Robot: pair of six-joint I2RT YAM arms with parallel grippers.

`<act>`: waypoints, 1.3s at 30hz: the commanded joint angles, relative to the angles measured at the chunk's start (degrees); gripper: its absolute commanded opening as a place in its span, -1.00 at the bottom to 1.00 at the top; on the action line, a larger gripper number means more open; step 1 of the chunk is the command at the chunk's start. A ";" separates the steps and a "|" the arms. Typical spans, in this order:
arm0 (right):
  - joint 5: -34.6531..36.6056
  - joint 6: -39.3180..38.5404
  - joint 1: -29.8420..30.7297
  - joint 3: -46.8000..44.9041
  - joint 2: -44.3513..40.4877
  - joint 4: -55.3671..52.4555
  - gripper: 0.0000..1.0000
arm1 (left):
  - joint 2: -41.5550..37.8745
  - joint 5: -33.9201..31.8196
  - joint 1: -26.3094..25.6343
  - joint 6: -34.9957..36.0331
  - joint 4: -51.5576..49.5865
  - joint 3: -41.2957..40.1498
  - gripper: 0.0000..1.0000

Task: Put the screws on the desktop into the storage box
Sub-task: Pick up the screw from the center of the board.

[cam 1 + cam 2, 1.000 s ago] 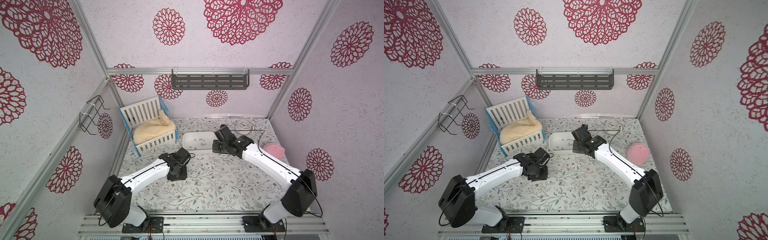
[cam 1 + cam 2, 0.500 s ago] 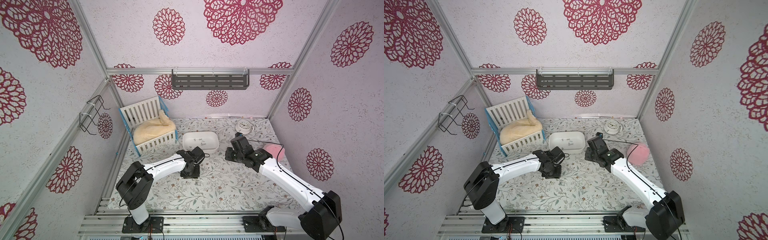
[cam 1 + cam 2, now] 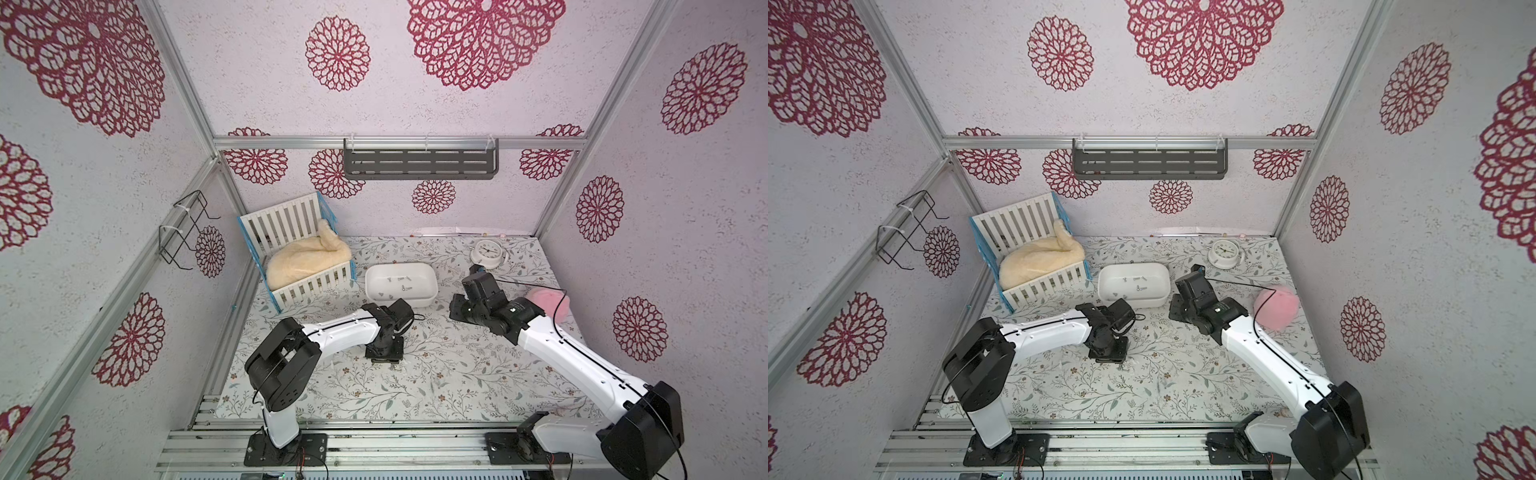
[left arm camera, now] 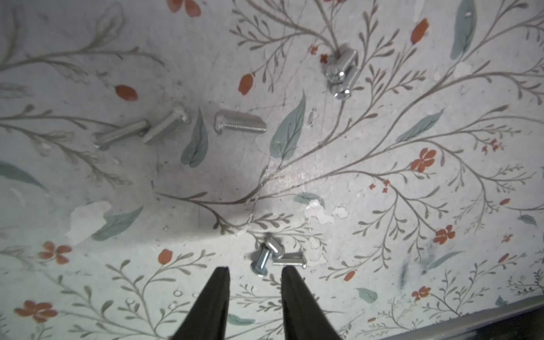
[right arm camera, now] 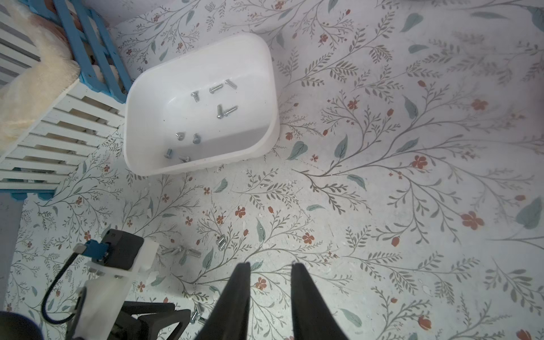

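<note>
Several silver screws lie on the leafy desktop (image 4: 382, 206). One cluster of screws (image 4: 273, 259) sits just ahead of my left gripper (image 4: 255, 270), which is open and low over the surface, one screw head almost between its tips. More screws (image 4: 240, 123) lie farther off. In both top views the left gripper (image 3: 385, 360) (image 3: 1106, 358) points down near the desktop's middle. The white storage box (image 5: 153, 97) (image 3: 415, 302) holds several screws (image 5: 223, 110). My right gripper (image 5: 270, 265) hangs open and empty, higher up, to the right of the box.
A white slatted crib (image 3: 299, 257) with a cream blanket stands at the back left, beside the box. A small white clock (image 3: 486, 253) sits at the back right, a pink plush (image 3: 544, 305) by the right wall. A grey shelf (image 3: 419, 162) hangs on the back wall.
The right arm has pulled away from over the storage box to the right. The left arm has swung toward the middle and its jaws have narrowed slightly over the screws.
</note>
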 commanded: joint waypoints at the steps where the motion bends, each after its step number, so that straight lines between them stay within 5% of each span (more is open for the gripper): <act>1: -0.45 0.87 -0.31 0.73 -0.15 1.79 -0.43 | 0.71 0.96 -0.87 0.92 0.67 -0.36 -0.31; 39: -1.15 1.57 -0.29 0.59 0.95 2.09 -0.43 | 3.84 1.73 -1.77 1.84 1.94 -3.43 -0.54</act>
